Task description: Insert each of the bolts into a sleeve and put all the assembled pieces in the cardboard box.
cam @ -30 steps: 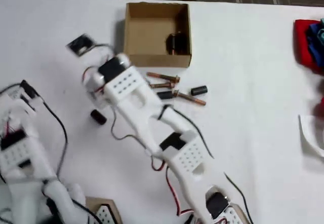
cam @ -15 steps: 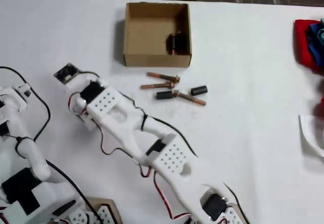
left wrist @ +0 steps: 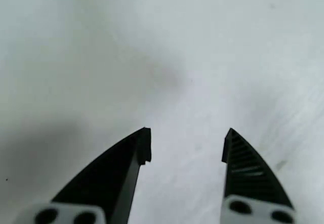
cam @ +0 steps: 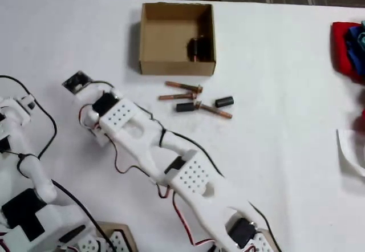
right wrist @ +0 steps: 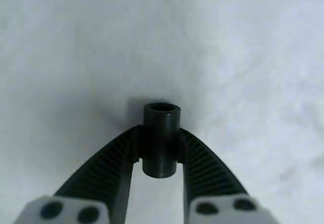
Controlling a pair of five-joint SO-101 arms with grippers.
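**Sleeve Clamped in Right Gripper; Left Gripper Apart and Empty**

**High view.** The right arm (cam: 149, 139) lies stretched across the table (cam: 285, 166), with its tip off to one side of the cardboard box (cam: 177, 68). 3 bolts (cam: 183, 86) and 2 loose sleeves (cam: 224, 101) lie beside the arm's forward half, between it and the box. 1 dark piece (cam: 198, 48) rests inside the box. The left arm (cam: 25, 172) sits folded, with the right arm between it and the bolts.

**Left wrist view.** The left gripper (left wrist: 186, 145) has its fingers spread, with nothing between them. Bare table lies ahead of the tips.

**Right wrist view.** The right gripper (right wrist: 159, 143) is clamped on 1 black sleeve (right wrist: 161, 120). The fingertips pinch it near its middle, and the open bore projects ahead of them.

**Hazards (assessment).**
- The grip is a narrow 2-point pinch on a round body. Side load from a misaligned bolt is likely to pivot or eject the sleeve.
- The left arm must cross near the right arm to reach the bolts. A direct path risks a collision or a snagged cable.
- The bolts lie close together. A wide approach may scatter them or roll a loose sleeve away.
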